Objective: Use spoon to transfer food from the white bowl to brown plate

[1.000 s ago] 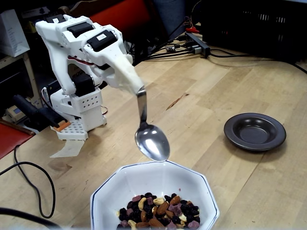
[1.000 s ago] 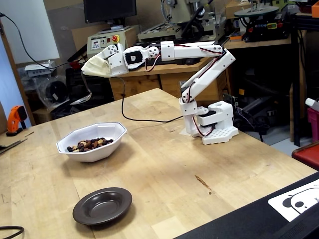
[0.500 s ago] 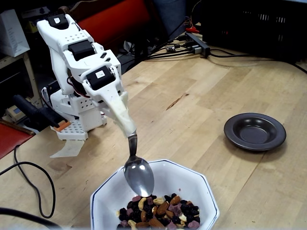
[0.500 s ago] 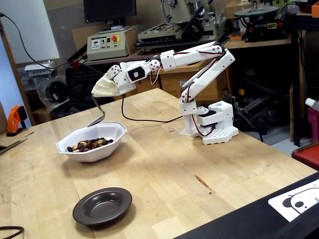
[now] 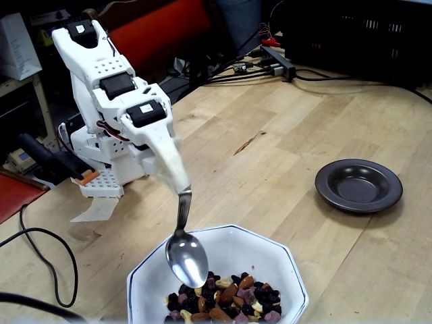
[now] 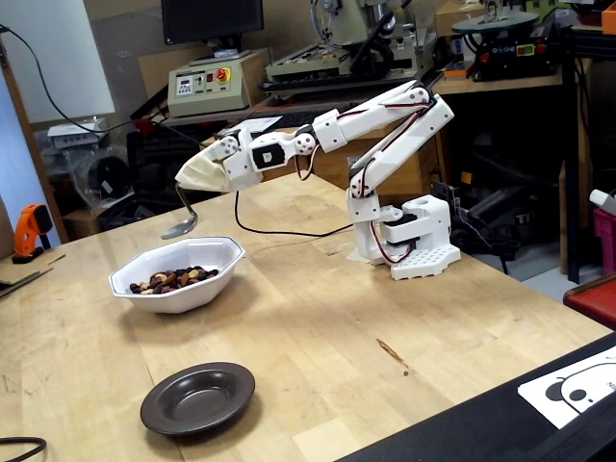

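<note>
White bowl (image 5: 152, 273) holds food (image 5: 223, 297) – brown plate (image 5: 358, 185) bare – spoon (image 5: 185, 253) unladen.

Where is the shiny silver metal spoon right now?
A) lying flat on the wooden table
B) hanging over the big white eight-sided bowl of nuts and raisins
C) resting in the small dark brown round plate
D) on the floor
B: the shiny silver metal spoon hangs from the gripper over the big white eight-sided bowl, just above the nuts and raisins; the small dark brown round plate sits empty.
</note>
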